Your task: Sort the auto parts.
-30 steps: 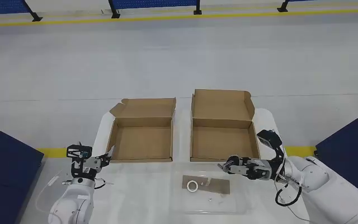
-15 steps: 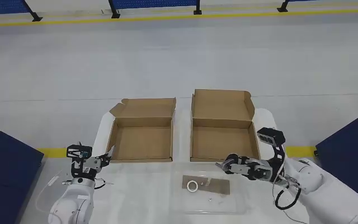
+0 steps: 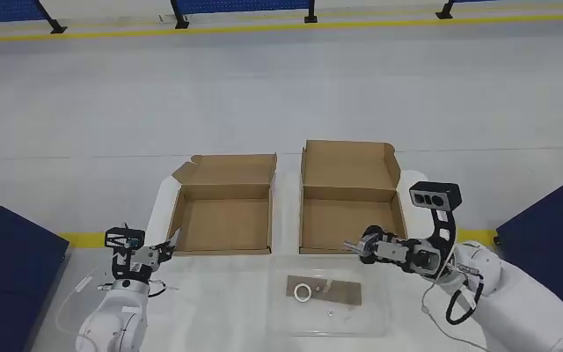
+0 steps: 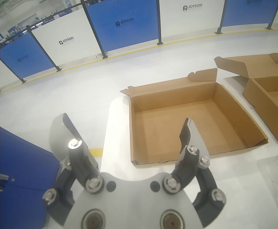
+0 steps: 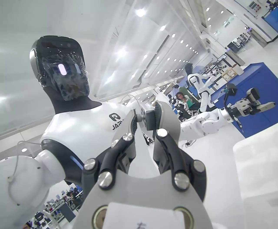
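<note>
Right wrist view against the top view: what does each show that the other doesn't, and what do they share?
Right wrist view: the small grey part clamped in the right gripper, jaws closed on it. Top view: the left box and right box, both open and empty, and the clear tray holding a white ring and a flat brown piece. Both: the right gripper, the left gripper farther off with jaws open, and the white table.

Bright, even overhead light; ceiling lamps (image 5: 140,12) glare white; soft shadow inside cardboard box (image 4: 184,123); straight lines bow at wrist-view edges.
</note>
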`<action>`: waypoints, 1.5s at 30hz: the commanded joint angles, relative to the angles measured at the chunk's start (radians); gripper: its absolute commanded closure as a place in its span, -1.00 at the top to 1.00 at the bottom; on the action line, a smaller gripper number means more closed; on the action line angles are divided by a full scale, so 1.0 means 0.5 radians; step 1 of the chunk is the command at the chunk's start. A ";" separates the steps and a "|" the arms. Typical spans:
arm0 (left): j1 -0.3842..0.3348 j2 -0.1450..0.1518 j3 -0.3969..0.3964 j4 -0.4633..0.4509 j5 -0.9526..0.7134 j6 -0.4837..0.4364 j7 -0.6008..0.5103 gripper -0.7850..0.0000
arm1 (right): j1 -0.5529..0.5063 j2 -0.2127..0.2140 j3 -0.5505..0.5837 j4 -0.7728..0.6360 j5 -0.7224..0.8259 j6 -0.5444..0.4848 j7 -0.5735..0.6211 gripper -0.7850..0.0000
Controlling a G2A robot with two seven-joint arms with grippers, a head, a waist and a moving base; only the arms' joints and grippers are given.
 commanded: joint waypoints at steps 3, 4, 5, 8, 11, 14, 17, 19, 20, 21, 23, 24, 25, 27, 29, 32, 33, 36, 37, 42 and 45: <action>0.000 0.000 0.000 0.000 0.000 0.000 0.000 1.00 | 0.018 -0.036 0.012 -0.113 0.241 0.010 0.003 -1.00; 0.000 0.000 0.000 0.000 0.000 0.000 0.000 1.00 | 0.025 -0.046 0.011 -0.135 0.331 0.017 0.036 -1.00; 0.000 0.000 0.000 0.000 0.000 0.000 0.000 1.00 | 0.036 -0.056 0.014 -0.150 0.416 0.035 0.068 -1.00; 0.000 0.000 0.000 0.000 0.000 0.000 0.000 1.00 | 0.076 -0.091 0.037 -0.184 0.619 0.128 0.161 -1.00; 0.000 0.000 0.000 0.000 0.000 0.000 0.000 1.00 | 0.093 -0.131 0.063 -0.200 0.784 0.208 0.241 -1.00; 0.000 0.000 0.000 0.000 0.000 0.000 0.000 1.00 | 0.086 -0.173 0.089 -0.207 0.917 0.267 0.300 -1.00; 0.000 0.000 0.000 0.000 0.000 0.000 0.000 1.00 | 0.078 -0.194 0.106 -0.209 0.986 0.278 0.311 -1.00; 0.000 0.000 0.000 0.000 0.000 0.000 0.000 1.00 | 0.078 -0.194 0.106 -0.209 0.986 0.278 0.311 -1.00; 0.000 0.000 0.000 0.000 0.000 0.000 0.000 1.00 | 0.078 -0.194 0.106 -0.209 0.986 0.278 0.311 -1.00; 0.000 0.000 0.000 0.000 0.000 0.000 0.000 1.00 | 0.078 -0.194 0.106 -0.209 0.986 0.278 0.311 -1.00; 0.000 0.000 0.000 0.000 0.000 0.000 0.000 1.00 | 0.078 -0.194 0.106 -0.209 0.986 0.278 0.311 -1.00; 0.000 0.000 0.000 0.000 0.000 0.000 0.000 1.00 | 0.068 -0.201 0.106 -0.244 1.024 0.298 0.268 -1.00; 0.000 0.000 0.000 0.000 0.000 0.000 0.000 1.00 | 0.058 -0.211 0.111 -0.275 1.068 0.310 0.247 -1.00; 0.000 0.000 0.000 0.000 0.000 0.000 0.000 1.00 | 0.037 -0.231 0.126 -0.305 1.162 0.317 0.244 -1.00; 0.000 0.000 0.000 0.000 0.000 0.000 0.000 1.00 | 0.023 -0.252 0.144 -0.317 1.249 0.332 0.281 -1.00; 0.000 0.000 0.000 0.000 0.000 0.000 0.000 1.00 | 0.004 -0.284 0.169 -0.329 1.371 0.365 0.343 -1.00; 0.000 0.000 0.000 0.000 0.000 0.000 0.000 1.00 | -0.002 -0.294 0.178 -0.335 1.409 0.376 0.365 -1.00; 0.000 0.000 0.000 0.000 0.000 0.000 0.000 1.00 | -0.022 -0.327 0.201 -0.351 1.512 0.404 0.421 -1.00; 0.000 0.000 0.000 0.000 0.000 0.000 0.000 1.00 | -0.028 -0.338 0.210 -0.354 1.542 0.408 0.439 -1.00; 0.000 0.000 0.000 0.000 0.000 0.000 0.000 1.00 | -0.033 -0.353 0.305 -0.244 1.168 0.495 0.451 -1.00; 0.000 0.000 0.000 0.000 0.000 0.000 0.000 1.00 | -0.055 -0.357 0.348 -0.290 0.931 0.539 0.334 -1.00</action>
